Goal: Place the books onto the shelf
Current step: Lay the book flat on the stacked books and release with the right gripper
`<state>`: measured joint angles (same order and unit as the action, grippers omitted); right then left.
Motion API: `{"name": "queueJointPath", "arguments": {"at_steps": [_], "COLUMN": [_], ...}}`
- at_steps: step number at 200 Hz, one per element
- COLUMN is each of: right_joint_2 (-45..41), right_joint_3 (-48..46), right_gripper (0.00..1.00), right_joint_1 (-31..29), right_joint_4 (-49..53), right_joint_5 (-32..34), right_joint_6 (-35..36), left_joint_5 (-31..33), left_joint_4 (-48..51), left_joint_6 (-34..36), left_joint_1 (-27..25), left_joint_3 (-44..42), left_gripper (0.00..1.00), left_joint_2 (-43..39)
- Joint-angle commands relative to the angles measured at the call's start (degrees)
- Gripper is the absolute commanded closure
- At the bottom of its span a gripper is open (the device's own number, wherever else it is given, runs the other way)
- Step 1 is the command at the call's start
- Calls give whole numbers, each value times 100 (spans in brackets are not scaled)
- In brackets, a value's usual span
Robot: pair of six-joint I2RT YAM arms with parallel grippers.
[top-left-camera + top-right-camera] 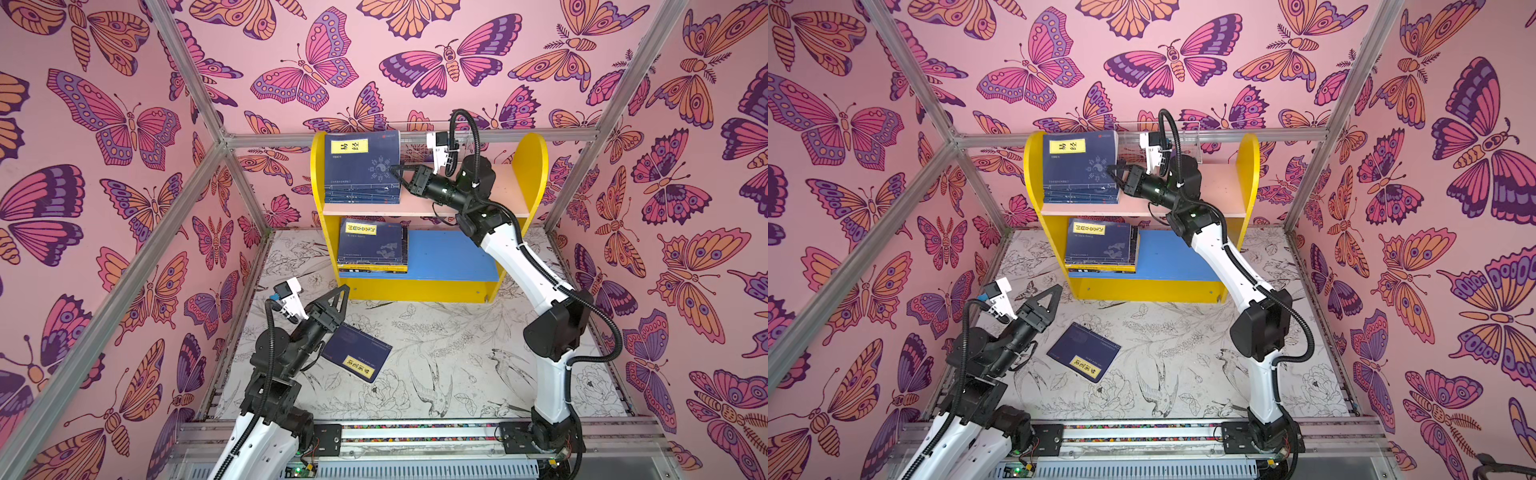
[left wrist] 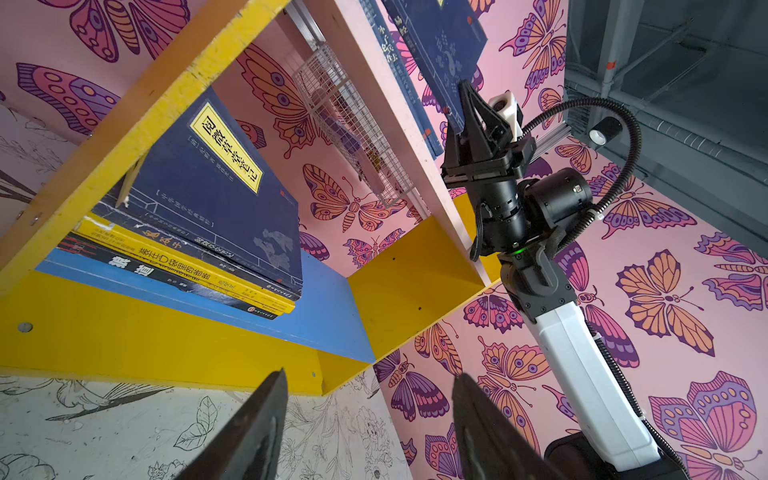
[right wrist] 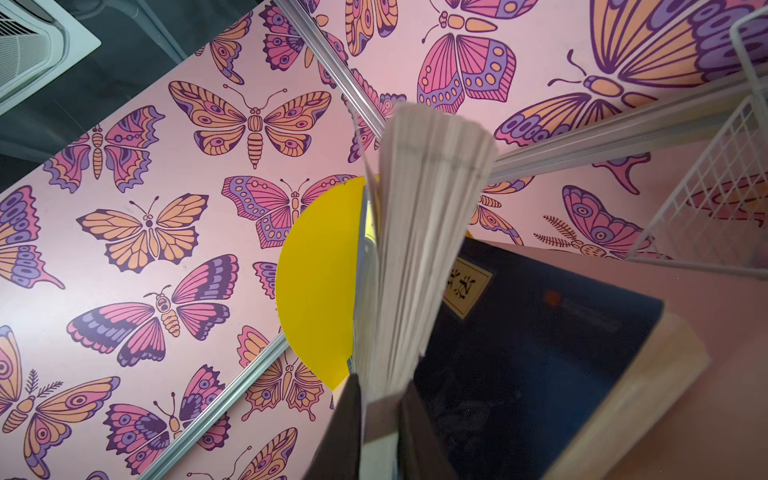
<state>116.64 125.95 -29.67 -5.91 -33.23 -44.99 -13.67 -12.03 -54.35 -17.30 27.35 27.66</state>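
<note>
While the right arm stretches over the shelf, its right tool pinches a tilted navy book, spine down over others on the pink board; left tool hovers open above a flat book

**Blurred pages, buried covers**

The fanned cream page edges of the raised navy paperback smear out of focus in the right wrist view, and the dark fingers at its base run off the frame. On the blue lower board, the covers under the top navy book are mostly hidden. The white wire basket holds something, perhaps small packets.
</note>
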Motion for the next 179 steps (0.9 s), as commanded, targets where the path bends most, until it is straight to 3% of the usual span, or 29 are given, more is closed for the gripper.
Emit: {"name": "queueJointPath", "arguments": {"at_steps": [1,18,68,118,179], "right_joint_2": [-159,-288,-530,-934,-439], "right_joint_3": [133,91,54,-254,237], "right_gripper": [66,56,50,38,44], "right_joint_1": [-83,-85,-114,-171,-203], "right_joint_4": [609,884,1646,2178,2228], "right_joint_5": [299,461,939,1707,1239], "right_joint_6": [544,787,1353,1993,1854], "left_joint_5": [-65,-74,-92,-101,-109], "left_joint_4": [-140,-211,-326,-327,-467], "left_joint_6": [-30,-96,-223,-233,-292], "left_joint_1": [-10,-13,-12,-15,-11], "left_joint_3": [-38,-72,-139,-158,-208], "left_gripper": [35,35,35,35,36], "left_joint_2": [28,55,73,79,178]}}
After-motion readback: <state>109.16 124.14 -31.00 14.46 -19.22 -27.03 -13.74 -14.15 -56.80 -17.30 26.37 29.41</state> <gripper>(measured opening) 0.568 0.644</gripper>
